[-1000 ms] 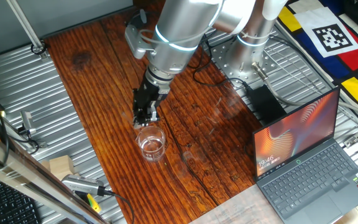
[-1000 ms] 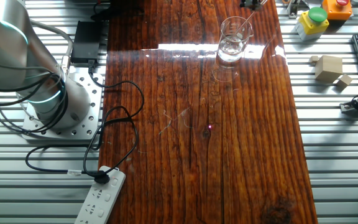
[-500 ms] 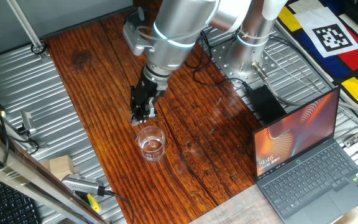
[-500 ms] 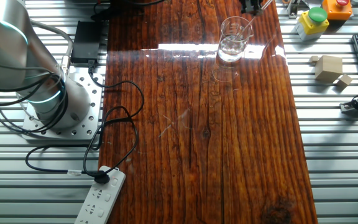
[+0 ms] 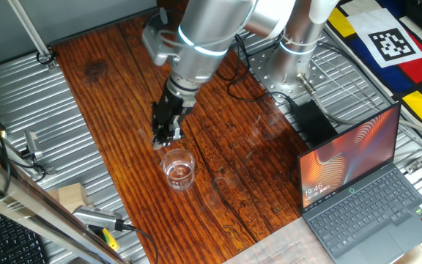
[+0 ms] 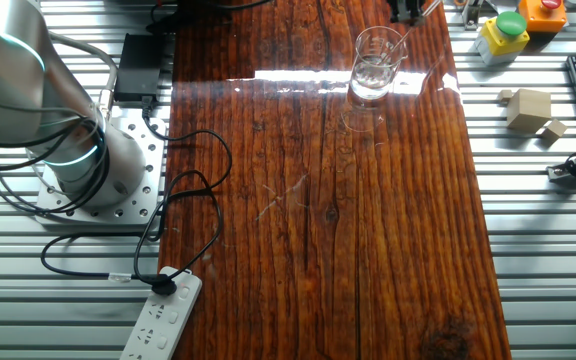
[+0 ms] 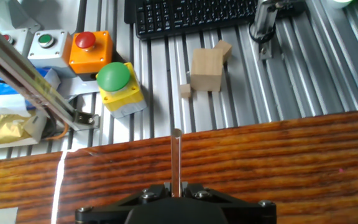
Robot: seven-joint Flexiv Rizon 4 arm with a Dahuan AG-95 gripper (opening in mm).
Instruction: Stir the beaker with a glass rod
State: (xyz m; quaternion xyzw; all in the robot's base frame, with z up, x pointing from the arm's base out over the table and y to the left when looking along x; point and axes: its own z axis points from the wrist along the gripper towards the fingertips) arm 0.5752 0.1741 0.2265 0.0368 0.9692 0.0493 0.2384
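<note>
One fixed view: the tool point(image 5: 166, 136) hangs just above and behind the beaker point(image 5: 179, 168), which stands upright on the wooden table point(image 5: 108, 88). The rod itself is too faint to make out here. For good stirring, the rod's lower end should stay inside the glass wall and circle gently, clear of the thick rim, so the beaker is neither tipped nor pushed along the table.

The other fixed view: the beaker point(image 6: 376, 64) stands near the far end of the table point(image 6: 368, 250). The glass rod point(image 6: 408, 28) slants from the tool point(image 6: 406, 10), at the top edge of the picture, down towards the beaker's mouth; its tip seems to lie at or just inside the rim, though this cannot be settled.

Hand view: the tool point(image 7: 175, 193) is pressed together on the glass rod point(image 7: 176, 158), which projects straight out between the black fingers. The beaker is not in this view; beyond the table's point(image 7: 291, 155) edge lie wooden blocks point(image 7: 206, 67).
</note>
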